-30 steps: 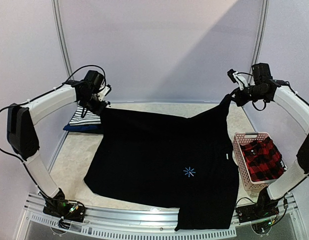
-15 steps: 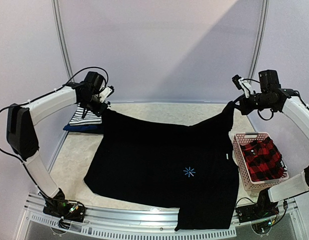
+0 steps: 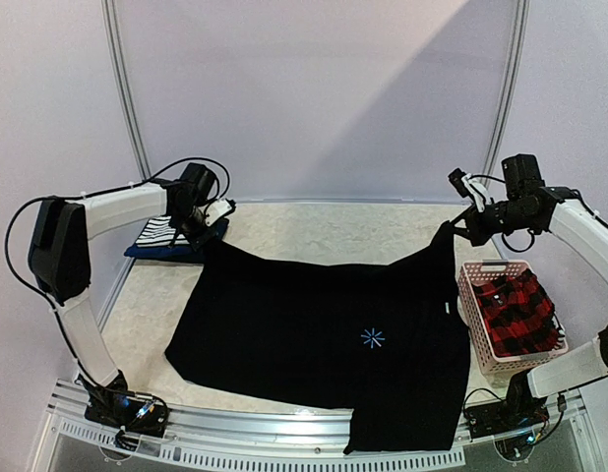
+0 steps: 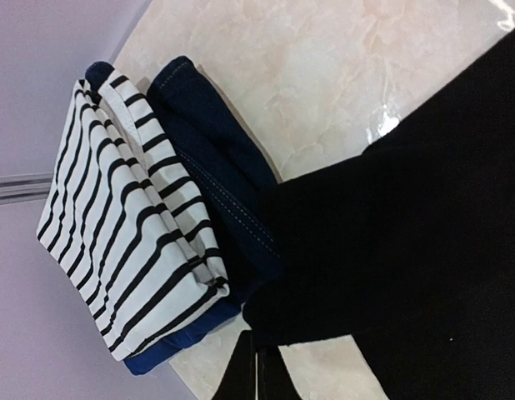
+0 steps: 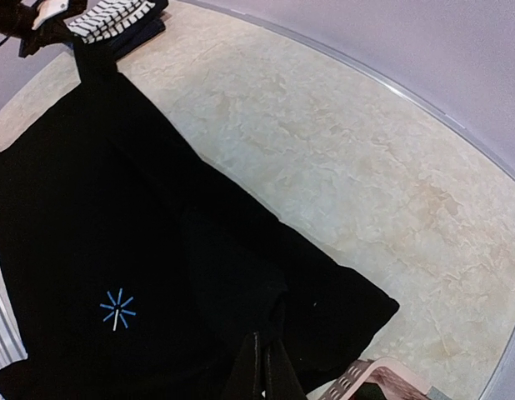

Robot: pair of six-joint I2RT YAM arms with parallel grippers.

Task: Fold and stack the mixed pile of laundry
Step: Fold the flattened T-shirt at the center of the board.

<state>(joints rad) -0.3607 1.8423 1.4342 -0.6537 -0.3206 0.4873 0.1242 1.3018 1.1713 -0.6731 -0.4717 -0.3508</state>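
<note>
**Garment in hand.** The large black shirt with a small blue star mark [image 3: 324,324] lies spread across the middle of the pale marbled tabletop [image 3: 324,226]. Its star mark [image 3: 372,338] faces up, right of centre. The near right part of the shirt drapes over the near edge of the tabletop. The two far corners are lifted off the surface, and the far edge sags between them.

**Left end effector** [image 3: 208,230]. It is at the far left and closed tight, pinching the shirt's far left corner. The left wrist view shows the fingers [image 4: 256,375] clamped together on black fabric.

**Right end effector** [image 3: 457,224]. It is at the far right and likewise closed, holding the shirt's far right corner drawn up to a peak. The right wrist view shows black cloth gathered at the fingertips [image 5: 262,367].

**Stack.** At the far left corner a folded black-and-white striped tank top [image 4: 132,225] rests on a folded navy piece [image 4: 207,158]. The lifted left corner of the shirt is just beside this stack. Whether it touches the stack cannot be told.

**Other items.** A pink slotted plastic basket [image 3: 476,320] stands at the right edge, just beside the shirt's right side. A red-black plaid shirt [image 3: 516,313] lies crumpled inside it.
</note>
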